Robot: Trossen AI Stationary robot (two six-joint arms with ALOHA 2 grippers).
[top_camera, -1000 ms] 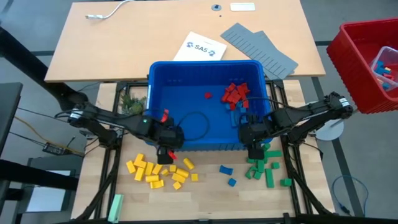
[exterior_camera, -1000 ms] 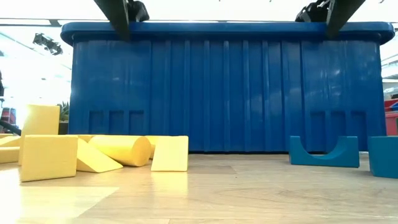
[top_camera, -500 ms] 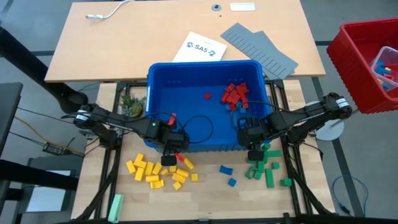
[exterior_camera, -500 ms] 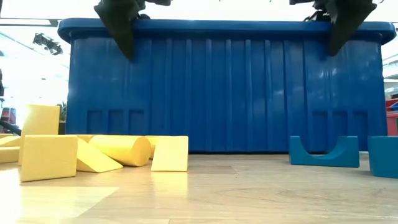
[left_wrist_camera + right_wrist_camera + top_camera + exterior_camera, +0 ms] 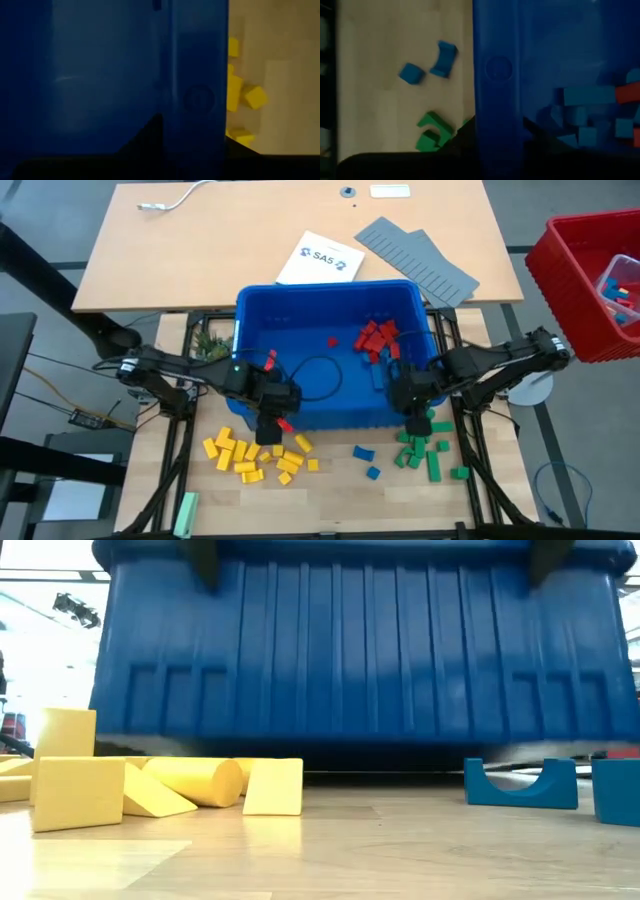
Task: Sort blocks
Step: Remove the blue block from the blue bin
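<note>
Bin grab, by the look of it. Left gripper (image 5: 272,412) clamped on the near wall of the blue bin (image 5: 240,330), toward its left corner. Right gripper (image 5: 415,408) clamped on that same wall toward the right corner. One dark finger inside and one outside the wall in each wrist view.

Makes sense as a two-armed hold: too wide a bin for one arm, and less likely to twist with a pinch at each end. Near edge up off the table (image 5: 340,490) in the low view, with a dark gap underneath. Probably tilting it to shift or pour the leftovers.

Red blocks (image 5: 375,338) bunched in the far right part of the bin. Well apart from the left gripper, nearer the right one but across the bin floor from it.

Outside on the table, sorted by colour:
- yellow blocks (image 5: 250,455) just on the near side of the left gripper
- green blocks (image 5: 425,452) right beside the right gripper
- a few blue blocks (image 5: 364,453) between the two piles

None touching either gripper. Guessing red and blue as the last colours left to deal with.
</note>
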